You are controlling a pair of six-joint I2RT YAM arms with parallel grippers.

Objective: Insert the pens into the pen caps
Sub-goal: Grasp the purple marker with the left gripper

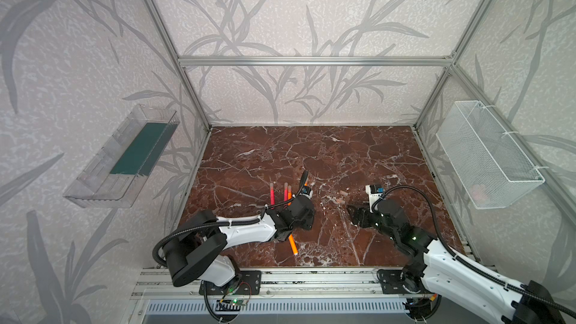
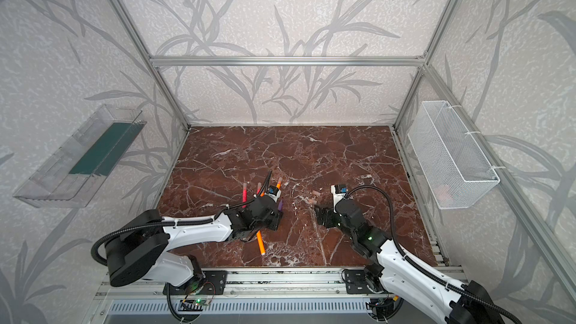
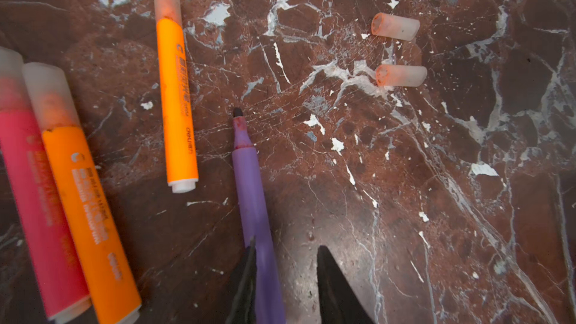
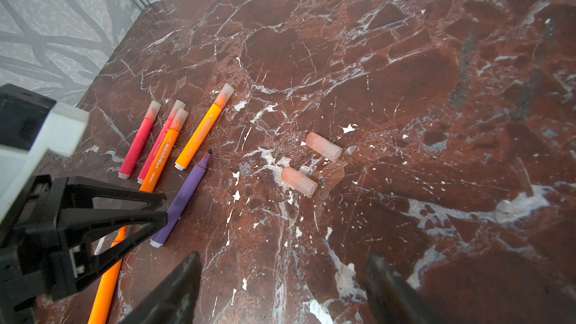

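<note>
Left wrist view showed the left gripper (image 3: 287,244) parted around the purple pen (image 3: 249,182); right gripper (image 4: 284,256) gaped wide.

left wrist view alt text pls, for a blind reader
An uncapped purple pen lies on red-brown marble inside the open left claw. Two loose pale caps lie to one side, three capped pens, two orange and one pink, to the other.

Four capped pens (image 4: 202,129) lie beside an uncapped purple pen (image 4: 187,187), two caps (image 4: 324,147) nearby.
</note>
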